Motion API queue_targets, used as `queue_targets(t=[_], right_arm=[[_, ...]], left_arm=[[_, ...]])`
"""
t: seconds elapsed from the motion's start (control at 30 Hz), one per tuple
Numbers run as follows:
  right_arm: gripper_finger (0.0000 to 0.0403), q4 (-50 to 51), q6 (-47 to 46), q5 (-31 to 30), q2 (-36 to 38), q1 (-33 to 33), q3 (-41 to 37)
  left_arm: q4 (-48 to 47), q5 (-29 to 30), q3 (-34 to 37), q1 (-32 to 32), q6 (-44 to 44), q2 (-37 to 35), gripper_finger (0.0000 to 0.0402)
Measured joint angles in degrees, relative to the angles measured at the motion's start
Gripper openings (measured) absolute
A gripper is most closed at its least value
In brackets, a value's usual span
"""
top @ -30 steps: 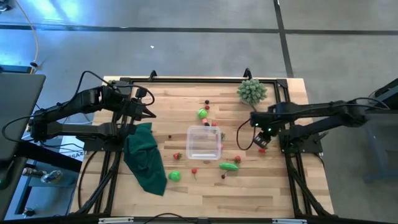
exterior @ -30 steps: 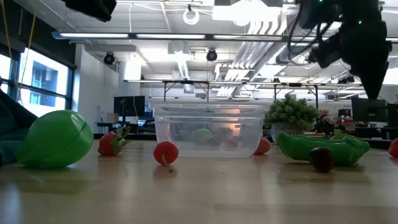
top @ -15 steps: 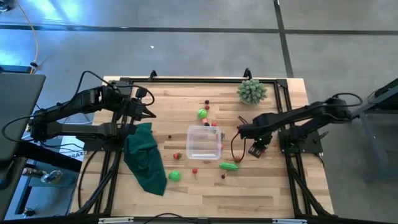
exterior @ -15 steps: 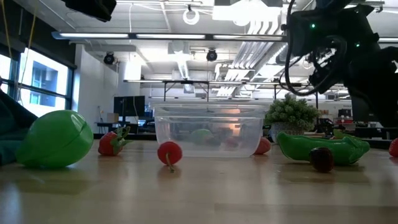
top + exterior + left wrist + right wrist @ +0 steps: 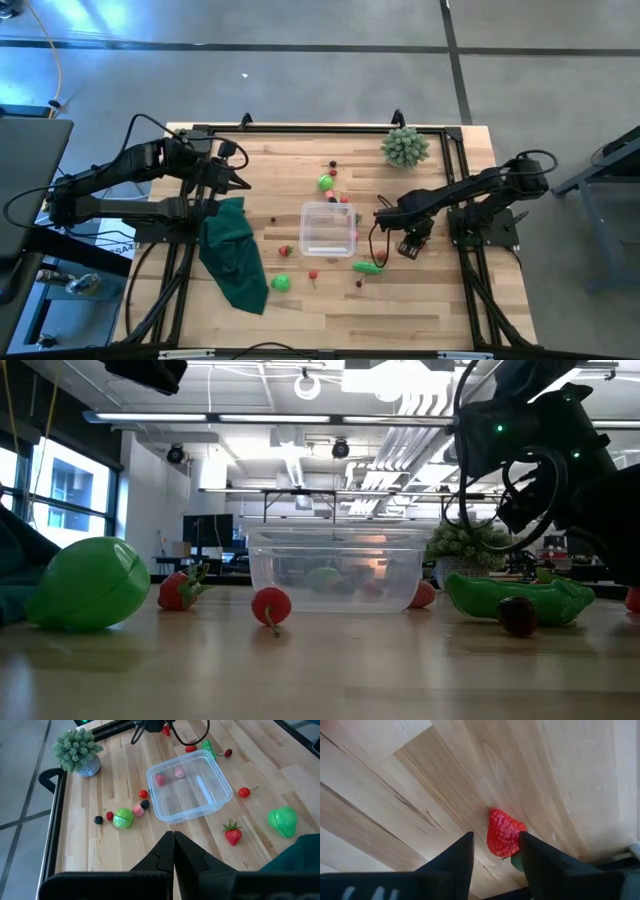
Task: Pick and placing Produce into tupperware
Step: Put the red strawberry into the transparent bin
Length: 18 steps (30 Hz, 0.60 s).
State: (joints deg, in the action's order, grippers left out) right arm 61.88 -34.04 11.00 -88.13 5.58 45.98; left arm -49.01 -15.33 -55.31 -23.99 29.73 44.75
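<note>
Hovering low over the bench, the right end effector stands open astride a strawberry, not gripping it, near the tupperware. Left end effector waits closed, empty.

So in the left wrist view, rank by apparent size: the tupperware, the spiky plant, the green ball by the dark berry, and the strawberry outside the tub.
1. Tupperware
2. Plant
3. Green ball
4. Strawberry, only slightly smaller than the ball and nearer the camera, so that pair is unsure.
</note>
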Motion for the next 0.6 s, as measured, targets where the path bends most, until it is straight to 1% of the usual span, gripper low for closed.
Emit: queue_targets(t=[0.17,0.3,0.4,0.6], right_arm=[[0.0198,0.7,-0.5,-0.9,0.0,0.0,0.0],[0.0223,1.5,-0.4,-1.9,0.0,0.0,0.0],[0.0232,1.7,0.1,-2.8,0.0,0.0,0.0],[0.0234,1.9,1.1,-3.0,0.0,0.2,0.0]], left_arm=[[0.0,0.0,0.0,0.0,0.0,0.0,0.0001],[0.0,0.0,0.0,0.0,0.0,0.0,0.0001],[0.0,0.0,0.0,0.0,0.0,0.0,0.0001],[0.0,0.0,0.0,0.0,0.0,0.0,0.0001]])
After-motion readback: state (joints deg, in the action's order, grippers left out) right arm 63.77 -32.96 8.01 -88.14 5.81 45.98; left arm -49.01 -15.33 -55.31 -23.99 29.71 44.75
